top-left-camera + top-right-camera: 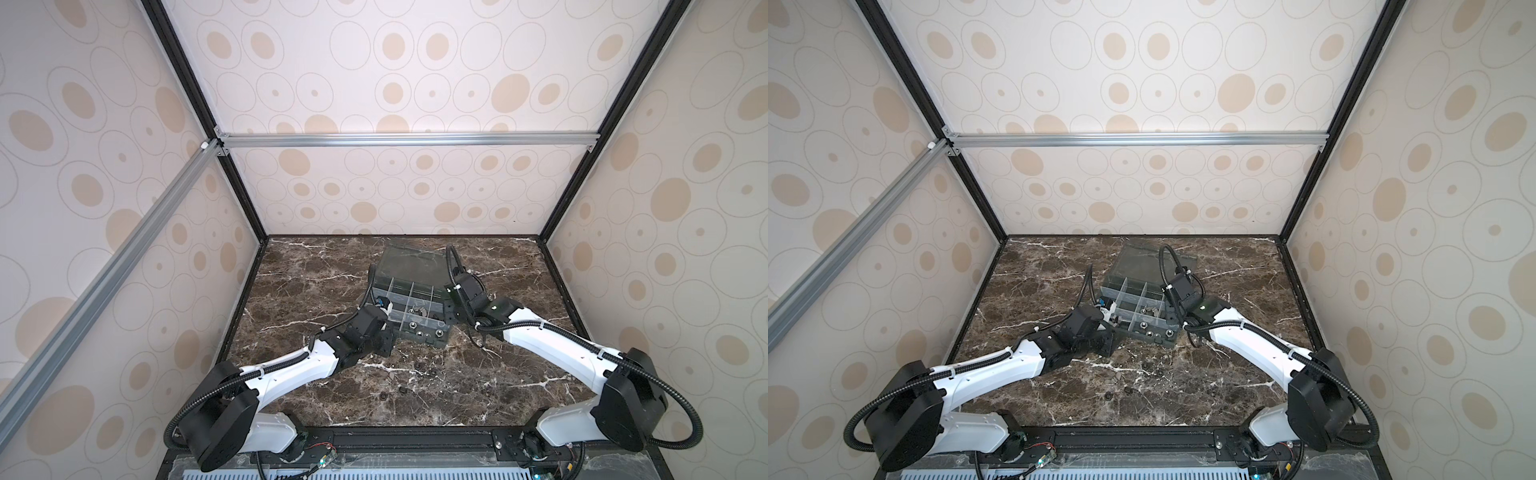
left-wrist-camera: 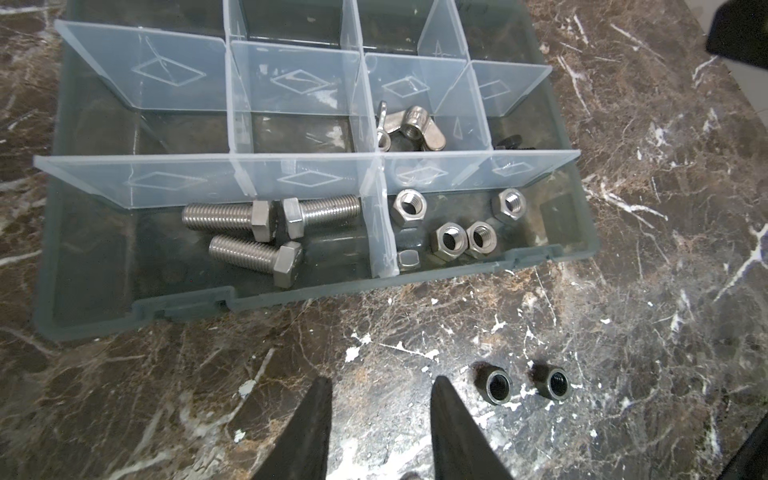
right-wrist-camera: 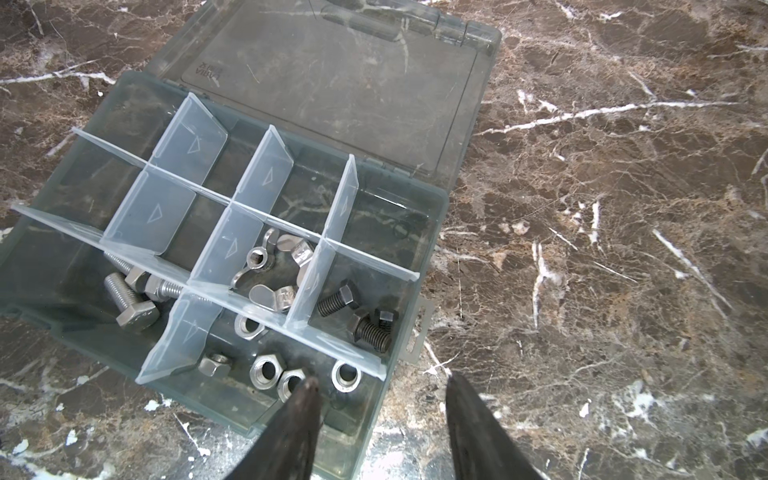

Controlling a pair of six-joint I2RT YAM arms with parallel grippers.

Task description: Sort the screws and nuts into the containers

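A: Just outside the front wall of the organizer box (image 2: 187,305), on the table (image 2: 648,257), two black nuts (image 2: 497,384) lie near each other but not touching, their bores showing in the left wrist view. Are those next?

B: I'd think so. The left jaws hang beside them, partly spread with nothing between, just to one side of the nearer nut.

A: How will one handle?

B: It's tiny, hard and light, and probably slick steel. The outside looks rounded rather than flat-sided, so I'd expect it to roll or squirt out of a careless pinch. Take it across the outer wall, low down and square to the bore, then close slowly.

A: And the right jaws?

B: They're also spread and empty, at the box's corner by the silver hex nuts (image 3: 268,368). One tip is over the box and the other is outside its wall. I cannot tell whether it touches.

A: Where should the black nuts go?

B: Among the cells (image 3: 95,183), the silver hex bolts (image 2: 232,216), wing nuts (image 2: 415,124) and black bolts (image 3: 365,328) each have their own. Those nearest the lid (image 3: 332,83) look bare, so one of them would suit.
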